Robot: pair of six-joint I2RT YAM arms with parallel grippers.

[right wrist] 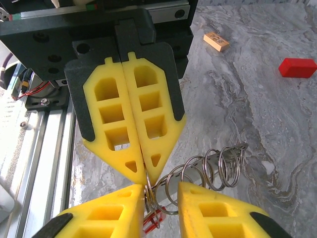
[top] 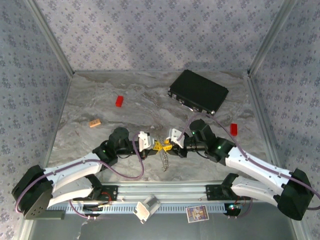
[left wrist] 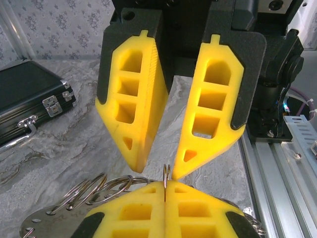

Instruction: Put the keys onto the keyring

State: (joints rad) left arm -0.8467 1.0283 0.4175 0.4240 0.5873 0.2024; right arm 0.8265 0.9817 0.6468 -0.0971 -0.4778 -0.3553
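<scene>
**Left gripper (left wrist: 165, 192) clamped on keyring (left wrist: 99, 186); right gripper (left wrist: 156, 171) astride it, not gripping**

Tool state. The left gripper has its yellow pads pressed flat together on one thin wire loop of the keyring, and the loop stands edge-up out of the seam. The right gripper faces it tip to tip. Its fingers are apart in a V on either side of that same loop, and no pad is seen bearing on metal.

Location of work. The keyring, a bunch of silvery rings, is held off the table (top: 100, 90) between the two tools at near centre, with the rest of the bunch drooping below. A small red piece, judged to be the red key (right wrist: 153, 223), hangs low between the right fingers. Whether it is threaded cannot be told. The black case (top: 197, 91) lies well apart.

Assessment. The step in hand appears to be the right gripper taking a second hold on the pinched loop.

Recommendations.
- Hold the left pinch firm, because thin wire can twist or slip in soft pads.
- Close the right fingers only once the loop sits centred between the tips, just beside the left pinch.
- Close slowly, since catching neighbouring loops would tangle the bunch.
- Avoid any hard pull apart, which could drag the wire out of the seam.
</scene>
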